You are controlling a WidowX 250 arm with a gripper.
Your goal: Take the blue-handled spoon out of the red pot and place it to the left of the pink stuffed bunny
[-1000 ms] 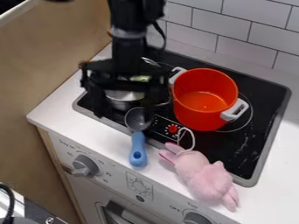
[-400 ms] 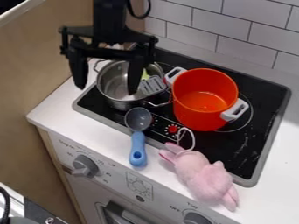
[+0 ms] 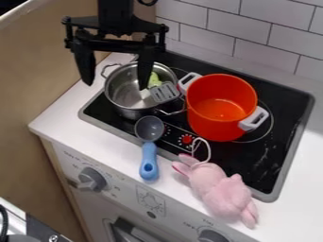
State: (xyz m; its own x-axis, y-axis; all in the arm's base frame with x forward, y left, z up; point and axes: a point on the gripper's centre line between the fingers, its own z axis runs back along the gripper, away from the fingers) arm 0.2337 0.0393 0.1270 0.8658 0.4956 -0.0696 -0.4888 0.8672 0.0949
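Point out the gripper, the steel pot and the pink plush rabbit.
Black two-finger gripper (image 3: 115, 86): camera view, midway between its fingers' tips.
Silver metal pot (image 3: 128, 113): camera view, outer wall, near side.
Pink plush rabbit (image 3: 225, 193): camera view, body.

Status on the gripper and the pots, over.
Gripper open, nothing held, above steel pot. Green item and slotted utensil in pot. Orange pot alongside.

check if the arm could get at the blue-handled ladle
Probably yes: the arm has open, empty jaws, and nothing lies over the blue-handled ladle, though the steel pot sits close to its bowl end.
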